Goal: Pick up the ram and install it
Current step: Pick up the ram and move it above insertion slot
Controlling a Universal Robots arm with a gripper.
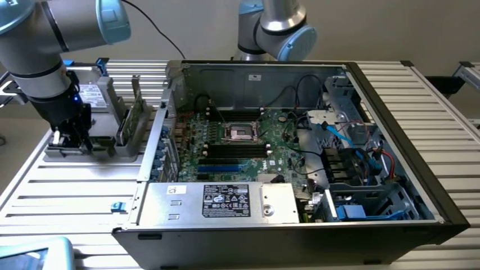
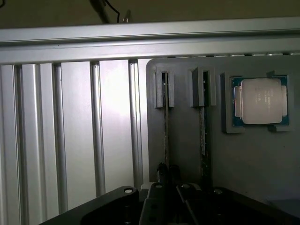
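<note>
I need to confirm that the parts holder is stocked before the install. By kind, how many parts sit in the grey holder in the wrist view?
Circuit boards standing on edge in slots: 2 (the ram and another board)
Square silver processor chip: 1
Total: 3

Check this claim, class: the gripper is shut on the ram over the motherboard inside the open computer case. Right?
Not quite. The gripper is shut on the ram at the grey holder outside the open computer case, on the exterior view's left. The exterior view shows it.
</note>
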